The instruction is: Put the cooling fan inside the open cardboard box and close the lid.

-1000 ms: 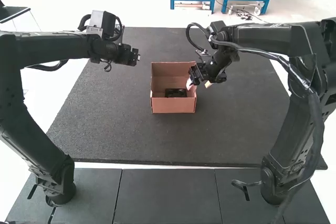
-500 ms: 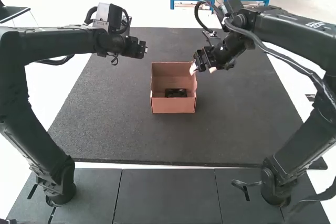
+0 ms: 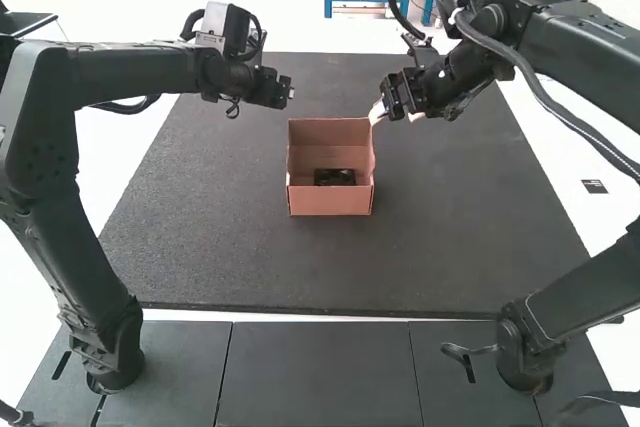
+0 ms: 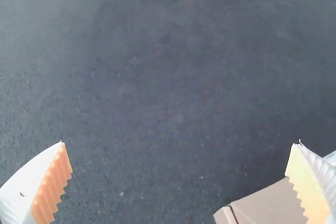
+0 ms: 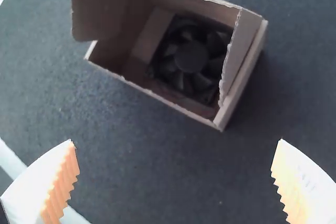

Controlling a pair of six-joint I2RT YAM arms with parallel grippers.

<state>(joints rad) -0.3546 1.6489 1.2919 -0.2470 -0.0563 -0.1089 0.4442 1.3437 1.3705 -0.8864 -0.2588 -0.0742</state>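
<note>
While near the cardboard box (image 3: 330,199) rim, left fingers (image 4: 50,187) and right fingers (image 5: 55,184) spread, empty; cooling fan (image 5: 191,59) inside.

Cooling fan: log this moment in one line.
cooling fan: inside cardboard box | lid: open | left claw: open, empty | right claw: open, empty

Light: bright and even; the white floor (image 3: 575,137) at the right of the high view washes out.
Shadows: soft; cardboard box (image 5: 157,56) interior dim.
Focus: near fingers (image 4: 42,192) sharp in wrist views.
</note>
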